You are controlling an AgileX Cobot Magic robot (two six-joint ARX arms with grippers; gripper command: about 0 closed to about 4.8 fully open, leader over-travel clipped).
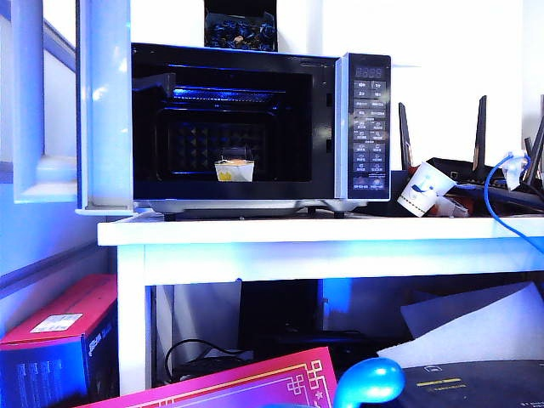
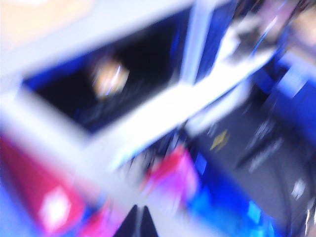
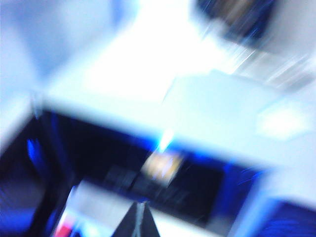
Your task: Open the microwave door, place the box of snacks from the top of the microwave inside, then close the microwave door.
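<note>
Nearest the camera, at the foot of the outside view, a pink printed board (image 1: 246, 382) lies slanted beside a blue rounded object (image 1: 367, 380). Neither arm shows in that view.

Farthest left, the microwave door (image 1: 106, 106) stands swung fully open, its pale inner frame facing the room. It looks stiff and fairly heavy on its hinge, with a smooth, probably slippery face. Closing it seems best done with a flat push on the free edge rather than a pinch.

Next comes the microwave (image 1: 365, 119) on the white table (image 1: 255, 234), its cavity dark. The box of snacks (image 1: 235, 168) sits upright on the cavity floor near the middle, so the placing step appears done. It looks light and thin-walled, easy to crush or tip. If it needed shifting, a gentle hold across its side walls would suit, but it seems well clear of the door's path.

On top of the microwave sits a dark container (image 1: 240, 30) with blue pieces, and a white paper cup (image 1: 423, 187) lies tilted on the table to the right.

Both wrist views are badly blurred. The left gripper (image 2: 138, 222) shows its tips pressed together, holding nothing, with the table edge and open cavity beyond. The right gripper (image 3: 138, 222) is likewise closed and empty, above and in front of the cavity, where the box (image 3: 160, 165) shows as a pale smear.
</note>
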